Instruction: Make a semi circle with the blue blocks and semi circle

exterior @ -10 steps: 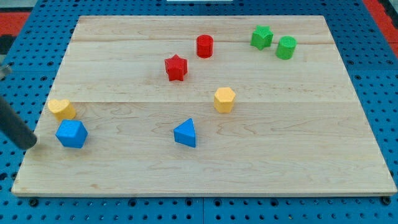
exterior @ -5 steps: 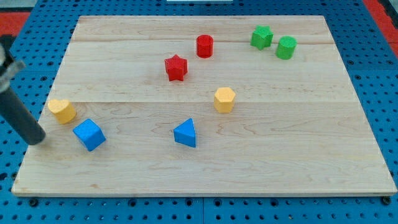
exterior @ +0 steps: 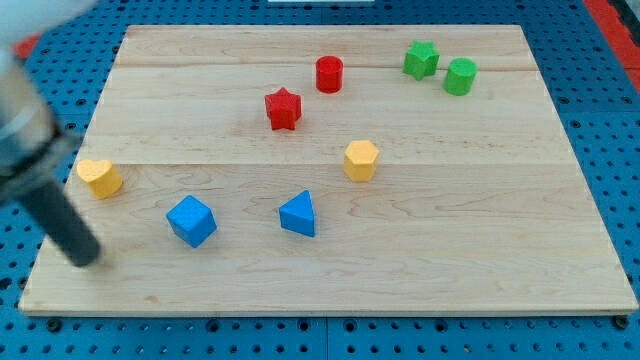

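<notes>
A blue cube [exterior: 191, 220] lies at the board's lower left. A blue triangular block [exterior: 298, 214] lies to its right, near the lower middle. My tip [exterior: 86, 257] is at the view's lower left, left of and a little below the blue cube, with a clear gap between them. The rod slants up to the view's left and is blurred. A yellow heart block [exterior: 100, 177] sits just above the rod.
A yellow hexagonal block [exterior: 361, 160] sits near the middle. A red star [exterior: 283, 108] and a red cylinder [exterior: 329, 74] lie above it. A green star [exterior: 421, 60] and a green cylinder [exterior: 460, 76] are at the upper right on the wooden board [exterior: 480, 220].
The blue cube has slid to the right, toward the blue triangle. My tip has moved right and down the view. The other blocks have not moved.
</notes>
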